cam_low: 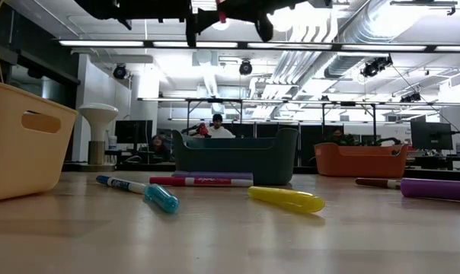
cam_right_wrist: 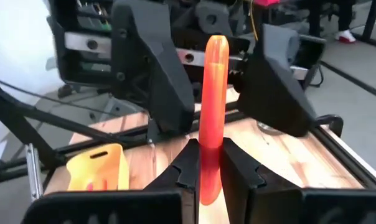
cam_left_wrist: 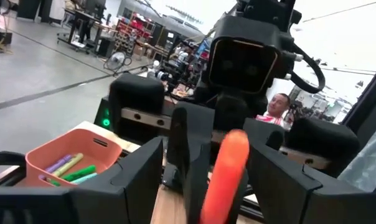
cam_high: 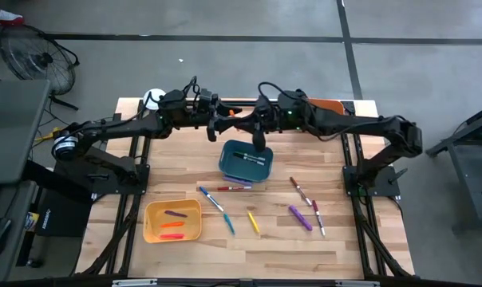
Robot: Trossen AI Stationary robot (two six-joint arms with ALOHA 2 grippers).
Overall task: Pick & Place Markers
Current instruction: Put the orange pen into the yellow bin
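The wooden counter (cam_high: 249, 247) carries three bins: a teal bin (cam_high: 246, 162) near the middle, a yellow bin (cam_high: 173, 221) toward the front left holding a few markers, and an orange bin (cam_high: 329, 104) at the back right edge, mostly hidden under the right arm. Both arms reach in over the back of the counter and meet above the teal bin. The right tool (cam_right_wrist: 205, 163) is clenched on an orange marker (cam_right_wrist: 211, 112), gripping its lower end so that the marker stands out between the two arms. The left tool (cam_left_wrist: 203, 171) is released, its fingers (cam_left_wrist: 138, 177) spread wide to either side of that orange marker, not closed on it. On the counter in front of the teal bin lie loose markers: a red-and-white one (cam_low: 201, 181) just beside the bin, a blue-capped one (cam_low: 138, 190), a yellow one (cam_low: 285, 199), a purple one (cam_low: 437, 189) and a brown one (cam_low: 378, 183). In the room behind, a person (cam_low: 217, 126) sits at a desk.
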